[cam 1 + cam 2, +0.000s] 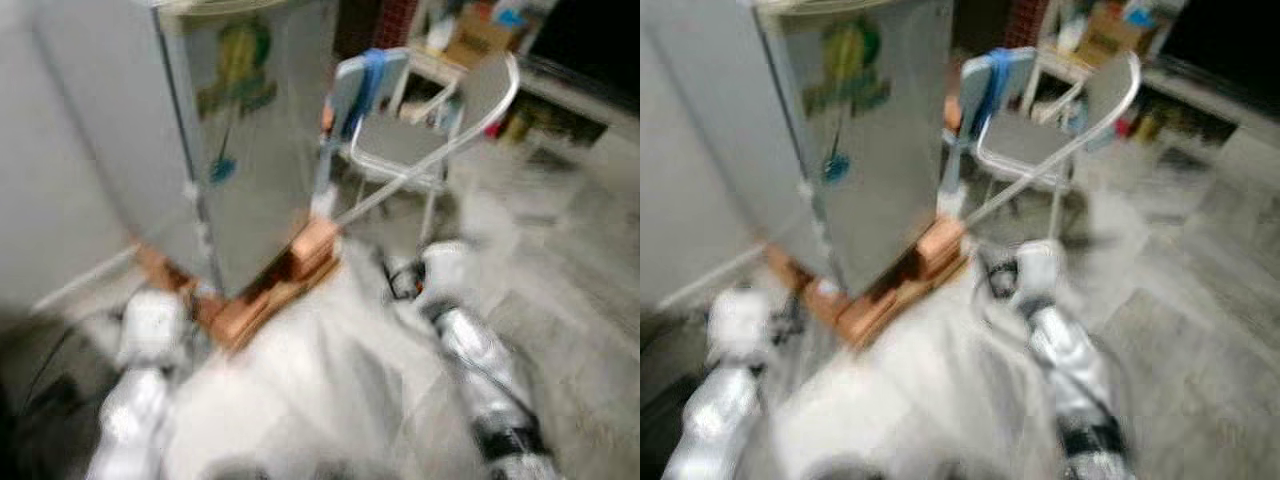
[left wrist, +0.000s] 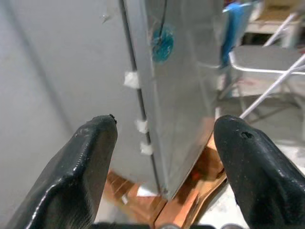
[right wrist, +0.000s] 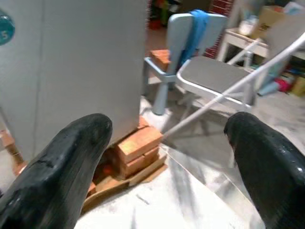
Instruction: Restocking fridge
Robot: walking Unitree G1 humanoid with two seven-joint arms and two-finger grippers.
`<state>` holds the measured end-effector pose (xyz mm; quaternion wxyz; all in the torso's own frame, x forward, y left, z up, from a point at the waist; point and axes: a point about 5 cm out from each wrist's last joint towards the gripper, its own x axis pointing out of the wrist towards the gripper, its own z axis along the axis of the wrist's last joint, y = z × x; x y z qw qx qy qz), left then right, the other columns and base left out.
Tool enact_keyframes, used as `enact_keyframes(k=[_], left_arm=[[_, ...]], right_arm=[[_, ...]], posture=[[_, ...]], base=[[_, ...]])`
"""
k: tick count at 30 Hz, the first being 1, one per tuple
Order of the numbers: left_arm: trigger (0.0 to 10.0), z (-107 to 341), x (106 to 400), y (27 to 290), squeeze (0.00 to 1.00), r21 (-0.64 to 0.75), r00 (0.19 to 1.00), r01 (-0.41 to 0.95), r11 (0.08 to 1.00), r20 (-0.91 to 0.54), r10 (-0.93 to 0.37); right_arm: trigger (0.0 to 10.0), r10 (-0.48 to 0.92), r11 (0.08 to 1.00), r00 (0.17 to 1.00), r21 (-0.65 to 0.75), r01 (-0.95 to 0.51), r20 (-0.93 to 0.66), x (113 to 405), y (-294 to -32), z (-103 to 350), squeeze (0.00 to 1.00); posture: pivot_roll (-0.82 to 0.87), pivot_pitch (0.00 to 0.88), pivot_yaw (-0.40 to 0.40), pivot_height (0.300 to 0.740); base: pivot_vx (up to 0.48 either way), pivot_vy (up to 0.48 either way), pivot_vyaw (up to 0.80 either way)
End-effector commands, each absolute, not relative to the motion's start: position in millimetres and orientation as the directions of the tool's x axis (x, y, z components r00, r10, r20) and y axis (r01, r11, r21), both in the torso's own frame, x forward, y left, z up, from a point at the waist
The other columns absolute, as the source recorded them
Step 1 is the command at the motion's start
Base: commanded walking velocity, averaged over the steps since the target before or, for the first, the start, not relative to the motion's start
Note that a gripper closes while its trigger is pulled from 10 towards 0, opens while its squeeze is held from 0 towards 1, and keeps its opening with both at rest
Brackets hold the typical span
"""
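Both silver arms low, reaching forward. left gripper (image 2: 164, 131) fingers spread wide, nothing between them. right gripper (image 3: 169, 129) same: fingers wide apart, empty.

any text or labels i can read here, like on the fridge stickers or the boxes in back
None can be read for sure.
Teal round sticker on the fridge: a pale mark, too blurred to read.
Green and yellow sticker on the fridge side: a picture, any lettering blurred.
Cardboard box on the back shelf: print too small and blurred.
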<state>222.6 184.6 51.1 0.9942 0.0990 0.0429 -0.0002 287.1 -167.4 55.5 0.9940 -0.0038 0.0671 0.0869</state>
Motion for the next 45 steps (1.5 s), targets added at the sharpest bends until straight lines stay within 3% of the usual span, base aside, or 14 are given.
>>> enact_keyframes(k=[1, 12, 20, 30, 40, 45], left_arm=[[10.0, 48.6, 220.2, 192.0, 0.0, 0.211, 0.995, -0.003, 0.977, -0.099, 0.024], [10.0, 49.4, 220.1, 191.5, 0.0, 0.203, 0.996, -0.014, 0.979, -0.084, 0.032], [10.0, 47.8, 218.1, 198.4, 0.0, 0.216, 0.993, -0.055, 0.975, -0.091, 0.076], [10.0, 46.1, 214.5, 201.3, 0.0, 0.226, 0.991, -0.061, 0.972, -0.1, 0.085], [10.0, 45.3, 217.4, 200.7, 0.0, 0.254, 0.992, 0.001, 0.967, -0.122, 0.031], [10.0, 45.1, 224.5, 204.4, 0.0, 0.241, 0.99, -0.026, 0.97, -0.126, 0.058]], right_arm=[[10.0, 0.196, 0.981, 0.975, 0.006, -0.196, -0.104, 291.8, -158.6, 62.8, 0.0], [10.0, 0.192, 0.981, 0.977, -0.002, -0.193, -0.096, 293.4, -158.8, 63.8, 0.0], [10.0, 0.187, 0.982, 0.976, -0.001, -0.188, -0.109, 289.5, -161.4, 60.1, 0.0], [10.0, 0.181, 0.983, 0.975, 0.017, -0.18, -0.127, 281.9, -162.1, 55.0, 0.0], [10.0, 0.095, 0.995, 0.983, 0.042, -0.089, -0.157, 265.9, -176.6, 43.7, 0.0], [10.0, 0.127, 0.992, 0.978, 0.025, -0.124, -0.166, 263.9, -172.7, 44.3, 0.0]], posture=[[0.17, 0.0, -0.074, 0.74], [0.18, 0.0, -0.083, 0.74], [0.18, 0.0, -0.08, 0.74], [0.18, 0.0, -0.057, 0.74], [0.13, 0.0, 0.033, 0.74], [0.13, 0.0, 0.008, 0.74]], base=[[0.326, 0.352, -0.8], [0.325, 0.338, -0.8], [0.098, 0.0, -0.72], [0.0, 0.0, 0.0], [0.0, 0.0, 0.0], [0.0, 0.0, 0.0]])
